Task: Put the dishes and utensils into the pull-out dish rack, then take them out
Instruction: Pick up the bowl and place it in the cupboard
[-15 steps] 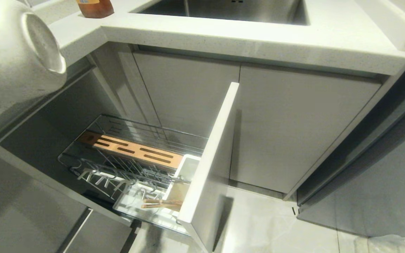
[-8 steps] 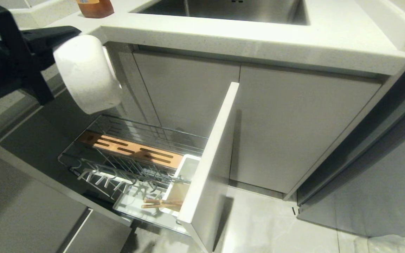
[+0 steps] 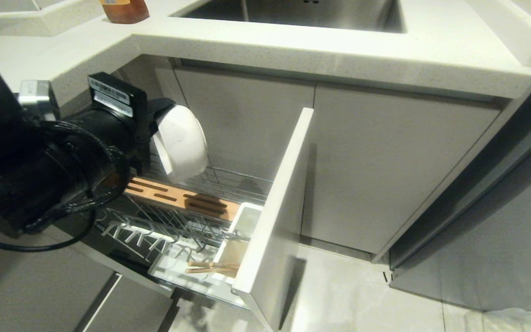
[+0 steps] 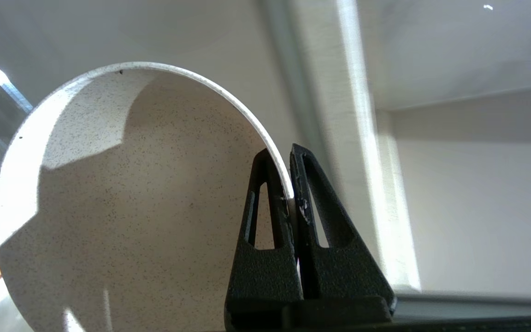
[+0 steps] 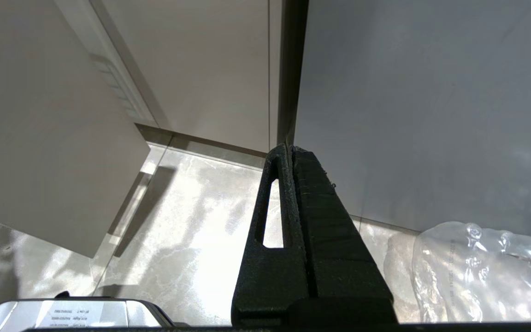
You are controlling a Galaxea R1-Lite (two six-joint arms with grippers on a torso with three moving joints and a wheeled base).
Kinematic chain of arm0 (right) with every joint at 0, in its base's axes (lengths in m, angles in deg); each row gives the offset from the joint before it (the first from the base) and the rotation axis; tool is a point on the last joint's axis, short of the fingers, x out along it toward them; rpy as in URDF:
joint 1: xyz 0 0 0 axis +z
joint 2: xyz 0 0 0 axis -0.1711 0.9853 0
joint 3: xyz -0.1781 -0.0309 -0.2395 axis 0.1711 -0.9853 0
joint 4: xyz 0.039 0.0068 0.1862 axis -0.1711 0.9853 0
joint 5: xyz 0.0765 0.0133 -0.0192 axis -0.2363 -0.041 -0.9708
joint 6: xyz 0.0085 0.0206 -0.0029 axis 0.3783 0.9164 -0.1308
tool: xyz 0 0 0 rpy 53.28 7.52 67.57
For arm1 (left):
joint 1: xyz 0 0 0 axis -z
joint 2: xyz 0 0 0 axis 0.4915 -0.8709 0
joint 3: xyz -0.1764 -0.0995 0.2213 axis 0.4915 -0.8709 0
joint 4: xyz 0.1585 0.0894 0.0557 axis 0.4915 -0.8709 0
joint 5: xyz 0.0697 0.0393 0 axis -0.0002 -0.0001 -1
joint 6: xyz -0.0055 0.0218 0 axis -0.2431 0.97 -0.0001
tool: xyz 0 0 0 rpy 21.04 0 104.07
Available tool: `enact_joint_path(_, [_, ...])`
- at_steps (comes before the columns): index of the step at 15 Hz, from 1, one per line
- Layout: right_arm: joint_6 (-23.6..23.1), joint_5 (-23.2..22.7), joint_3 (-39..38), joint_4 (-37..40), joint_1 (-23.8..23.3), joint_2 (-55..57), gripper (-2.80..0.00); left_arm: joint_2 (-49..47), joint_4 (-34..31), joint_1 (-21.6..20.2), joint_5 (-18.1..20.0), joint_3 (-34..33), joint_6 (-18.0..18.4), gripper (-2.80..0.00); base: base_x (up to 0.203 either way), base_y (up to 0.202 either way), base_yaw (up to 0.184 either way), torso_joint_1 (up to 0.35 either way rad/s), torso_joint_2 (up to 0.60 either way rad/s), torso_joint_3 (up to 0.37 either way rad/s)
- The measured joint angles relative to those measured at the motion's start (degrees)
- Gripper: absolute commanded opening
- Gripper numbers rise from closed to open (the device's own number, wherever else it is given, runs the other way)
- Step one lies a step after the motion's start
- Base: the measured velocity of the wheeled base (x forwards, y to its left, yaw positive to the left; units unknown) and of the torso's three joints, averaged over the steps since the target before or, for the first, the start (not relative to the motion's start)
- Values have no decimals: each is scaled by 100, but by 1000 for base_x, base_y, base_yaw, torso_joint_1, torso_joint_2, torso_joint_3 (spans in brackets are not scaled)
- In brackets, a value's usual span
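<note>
The cream-white speckled bowl [image 3: 181, 142] is hanging on its side in the air above the back of the pulled-out dish rack [image 3: 187, 216], pinched by its rim. The wire rack is standing open, its slotted wooden strip [image 3: 180, 199] running along the far side. The wooden chopsticks [image 3: 210, 267] are lying in the white cup at its front corner.

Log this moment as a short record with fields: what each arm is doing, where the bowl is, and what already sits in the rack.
left gripper: jaws shut on the rim of the bowl
bowl: tilted on edge, held above the wood strip of the pull-out dish rack, not set down
rack: pulled out, white front panel standing open
chopsticks: lying in the rack's front end beside the panel
right gripper: jaws shut, empty, parked low over the floor
</note>
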Motion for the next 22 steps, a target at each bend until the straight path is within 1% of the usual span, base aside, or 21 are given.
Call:
enact_joint_path(2, [0, 1, 0, 0, 2, 2, -280, -363, 447, 117, -288, -140, -154, -280, 0, 0, 0, 0, 0, 0])
enact_joint_path(3, [0, 1, 0, 2, 2, 2, -280, -514, 719, 158, -367, -246, -224, -280, 0, 0, 0, 0, 0, 0])
enact_joint_path(5, [0, -2, 0, 1, 2, 2, -280, -817, 1393, 191, -420, -472, -282, -280, 0, 0, 0, 0, 0, 0])
enact_joint_path(7, [0, 1, 0, 2, 2, 0, -280, -1071, 1646, 157, -515, -555, -313, -280, 0, 0, 0, 0, 0, 0])
enact_joint_path(10, [0, -2, 0, 0, 2, 0, -280, -1398, 2140, 76, -544, -596, -417, -280, 0, 0, 0, 0, 0, 0])
enact_joint_path(15, [0, -2, 0, 0, 2, 2, -280, -1971, 3149, -76, -544, -657, -426, -280, 0, 0, 0, 0, 0, 0])
enact_joint_path(18, [0, -2, 0, -1, 2, 1, -280, -2364, 3199, -256, -536, -576, -467, -280, 0, 0, 0, 0, 0, 0])
enact_joint_path(22, [0, 1, 0, -2, 2, 1, -280, -2758, 3225, -360, -538, -338, -487, -280, 0, 0, 0, 0, 0, 0])
